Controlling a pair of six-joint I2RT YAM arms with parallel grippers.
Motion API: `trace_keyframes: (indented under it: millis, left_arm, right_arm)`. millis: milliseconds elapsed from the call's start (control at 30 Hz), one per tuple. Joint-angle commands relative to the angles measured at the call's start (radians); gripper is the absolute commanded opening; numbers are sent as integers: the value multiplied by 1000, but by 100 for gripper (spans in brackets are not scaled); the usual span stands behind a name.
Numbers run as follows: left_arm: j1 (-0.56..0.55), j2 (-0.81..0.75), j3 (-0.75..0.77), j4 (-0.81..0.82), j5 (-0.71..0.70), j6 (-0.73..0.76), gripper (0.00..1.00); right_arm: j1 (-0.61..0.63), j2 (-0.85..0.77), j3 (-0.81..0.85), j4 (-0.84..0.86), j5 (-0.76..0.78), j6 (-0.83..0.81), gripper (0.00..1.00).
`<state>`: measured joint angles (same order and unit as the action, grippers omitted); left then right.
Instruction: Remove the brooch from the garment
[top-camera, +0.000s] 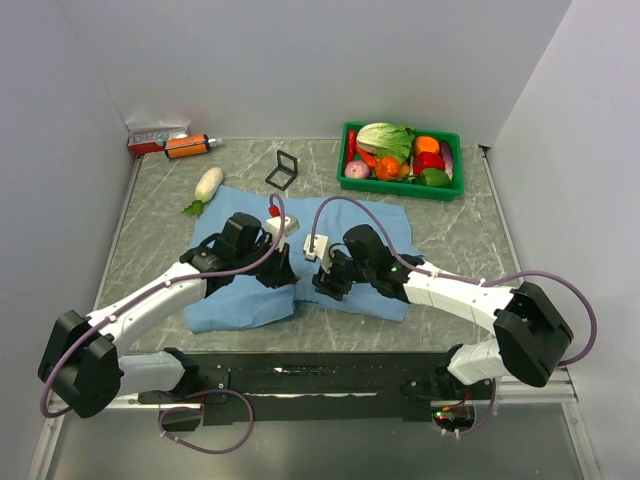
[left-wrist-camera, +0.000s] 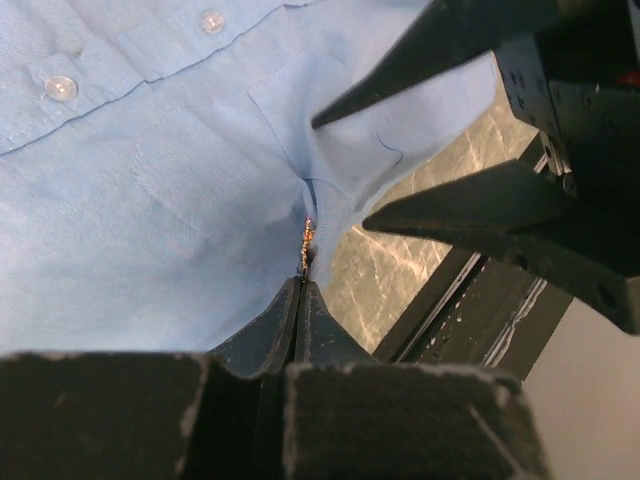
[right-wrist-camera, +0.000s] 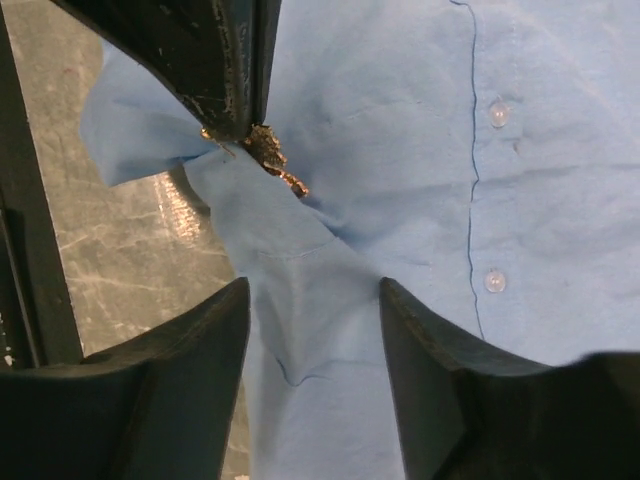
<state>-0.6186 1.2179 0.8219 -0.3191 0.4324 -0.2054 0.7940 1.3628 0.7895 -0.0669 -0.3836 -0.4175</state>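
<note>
The garment (top-camera: 245, 300), a light blue shirt, lies spread on the marble table; it also shows in the left wrist view (left-wrist-camera: 150, 200) and the right wrist view (right-wrist-camera: 420, 150). The brooch (right-wrist-camera: 272, 158), a tiny coppery ornament, sits on a pinched-up fold near the shirt's front edge, and it shows at the left fingertips in the left wrist view (left-wrist-camera: 307, 243). My left gripper (left-wrist-camera: 302, 284) (top-camera: 285, 272) is shut on the brooch, and the cloth is drawn up into a peak. My right gripper (right-wrist-camera: 313, 290) (top-camera: 326, 280) is open, its fingers on either side of the fold just below the brooch.
A green bin (top-camera: 400, 190) of vegetables stands at the back right. A white radish (top-camera: 207, 185), a small black frame (top-camera: 282, 170), an orange tube (top-camera: 187, 146) and a red-white box (top-camera: 155, 138) lie at the back left. A black rail (left-wrist-camera: 470, 300) runs along the table's near edge.
</note>
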Motion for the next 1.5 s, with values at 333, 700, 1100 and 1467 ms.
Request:
trace_keyframes:
  millis: [333, 700, 1100, 1467]
  left_arm:
    - [-42, -110, -176, 365, -118, -150, 1]
    - [-85, -40, -214, 566, -143, -206, 1]
    - [-81, -75, -271, 652, -83, -218, 1]
    - [-76, -162, -432, 879, -80, -199, 1]
  right_arm:
    - [24, 45, 79, 13, -153, 86, 32]
    - [31, 45, 83, 21, -195, 120, 18]
    - [19, 21, 134, -74, -137, 103, 47]
    - [-136, -77, 252, -338, -235, -7, 63]
